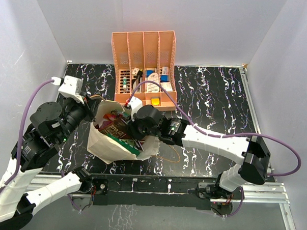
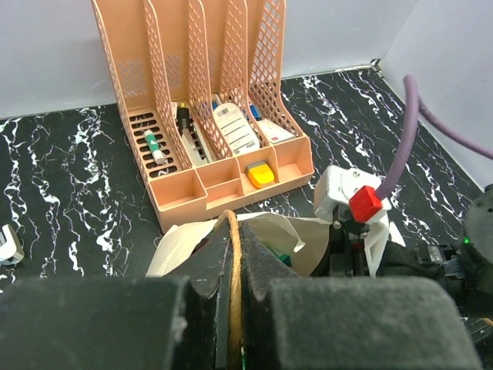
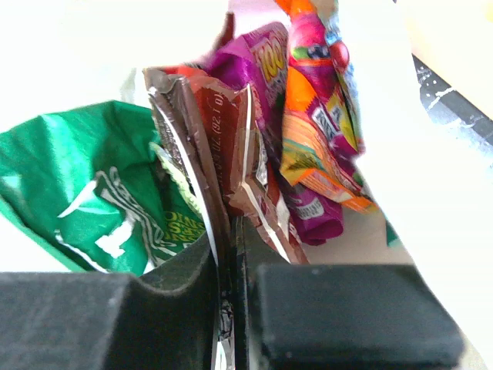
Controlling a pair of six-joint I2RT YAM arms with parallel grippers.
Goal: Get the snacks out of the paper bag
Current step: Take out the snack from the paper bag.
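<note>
The tan paper bag (image 1: 102, 147) stands open near the table's front, between both arms. My left gripper (image 2: 233, 258) is shut on the bag's brown cord handle (image 2: 233, 231), at the bag's left rim (image 1: 94, 123). My right gripper (image 3: 229, 235) reaches into the bag's mouth and is shut on the edge of a red-brown snack packet (image 3: 219, 127). Beside that packet lie a green one (image 3: 77, 181), a purple one (image 3: 258, 65) and an orange one (image 3: 323, 131). From above, the red packet (image 1: 114, 125) and the green packet (image 1: 132, 146) show in the bag's mouth next to the right gripper (image 1: 131, 125).
A peach slotted organizer (image 1: 144, 53) with small boxes and bottles stands at the back, just beyond the bag. White walls close in the black marbled table (image 1: 215, 97) on three sides. The right arm's wrist (image 2: 354, 204) sits close to the left gripper.
</note>
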